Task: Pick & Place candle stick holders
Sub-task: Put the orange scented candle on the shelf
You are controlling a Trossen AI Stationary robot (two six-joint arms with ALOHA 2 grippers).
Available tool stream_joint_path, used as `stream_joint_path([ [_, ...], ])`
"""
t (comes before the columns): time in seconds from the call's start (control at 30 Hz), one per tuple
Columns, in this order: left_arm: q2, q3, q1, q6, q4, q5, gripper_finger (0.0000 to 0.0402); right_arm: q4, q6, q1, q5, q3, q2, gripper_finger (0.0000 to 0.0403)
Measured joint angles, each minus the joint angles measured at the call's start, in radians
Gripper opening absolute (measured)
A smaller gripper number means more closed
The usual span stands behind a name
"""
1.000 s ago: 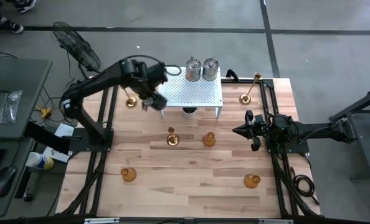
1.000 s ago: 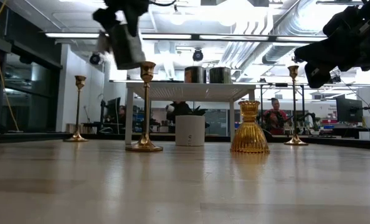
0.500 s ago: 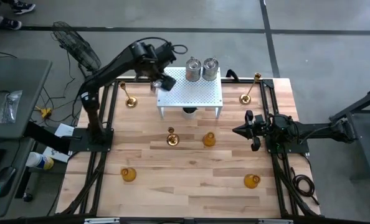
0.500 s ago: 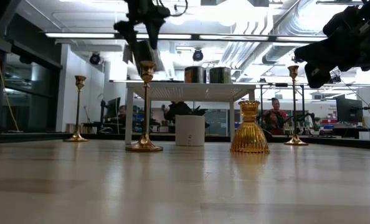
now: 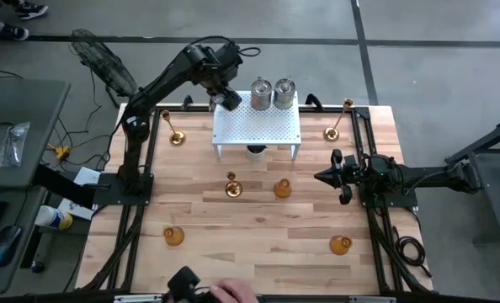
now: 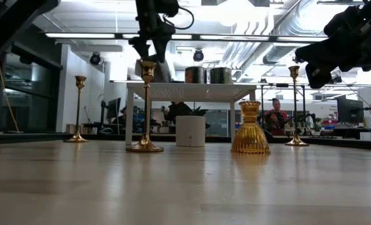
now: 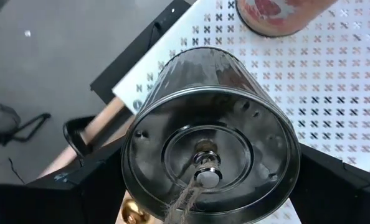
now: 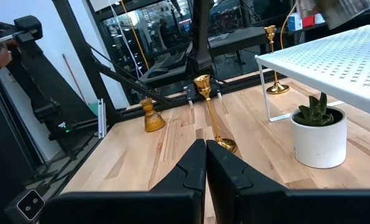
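Left gripper (image 5: 230, 98) is up at the far-left corner of the white rack (image 5: 258, 126), fingers spread wide, one on each side of the left silvery-grey jar holder (image 7: 210, 140); jar is held tilted above the rack top. Two other grey jars are on the rack. Right gripper (image 5: 327, 177) is parked at the right edge of the surface (image 5: 258, 236), fingers closed, empty. On the surface: gold candlesticks at far left (image 5: 176, 137), centre (image 5: 231, 187) and far right (image 5: 334, 128); amber holders at centre (image 5: 283, 188), near left (image 5: 173, 236) and near right (image 5: 341, 244). Small potted plant (image 8: 319, 134) stands under the rack.
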Motion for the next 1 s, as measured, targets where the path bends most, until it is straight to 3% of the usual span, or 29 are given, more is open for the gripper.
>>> stream_joint_path([
  [0.37, 0.035, -0.001, 0.014, 0.155, 0.083, -0.008, 0.0349, 0.000, 0.000, 0.000, 0.000, 0.000, 0.000, 0.0003],
  [0.67, 0.034, -0.002, 0.011, 0.382, 0.093, -0.039, 0.0349, 0.000, 0.000, 0.000, 0.000, 0.000, 0.000, 0.0003],
  [1.0, 0.034, -0.002, 0.011, 0.577, 0.094, 0.004, 0.0349, 0.000, 0.000, 0.000, 0.000, 0.000, 0.000, 0.0003],
])
